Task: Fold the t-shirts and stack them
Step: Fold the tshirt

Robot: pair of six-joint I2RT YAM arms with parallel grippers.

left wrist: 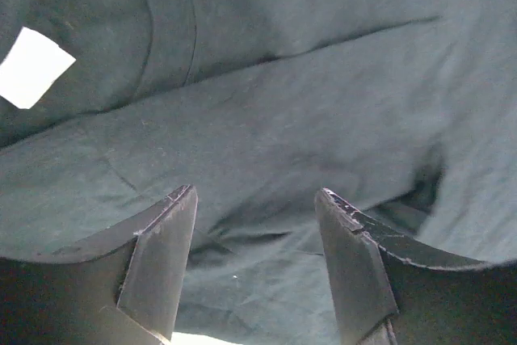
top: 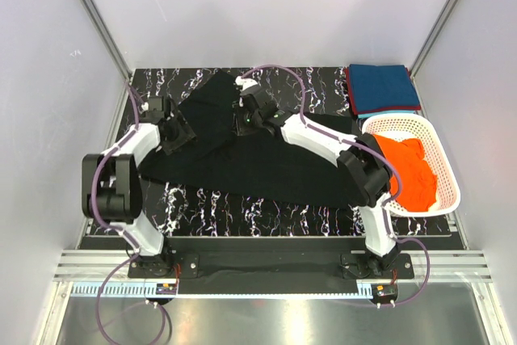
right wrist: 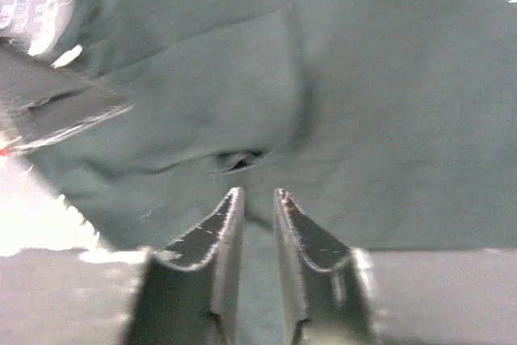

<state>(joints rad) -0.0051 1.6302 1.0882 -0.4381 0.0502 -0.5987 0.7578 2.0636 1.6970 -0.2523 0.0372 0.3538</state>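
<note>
Left gripper [left wrist: 254,199] hovers with jaws wide apart and right gripper [right wrist: 258,195] with jaws narrowly parted, both empty, above the black t-shirt [top: 266,169] spread across the table [top: 210,204], a light, limp cloth probably best pinched at its hem corners.

1 blk t-shirt [top: 242,163], 2 blue [top: 386,86], 1 red [top: 350,94], 1 orange [top: 414,174] = 5; 1 basket [top: 449,179], 2 arms [top: 121,179] [top: 323,139].
</note>
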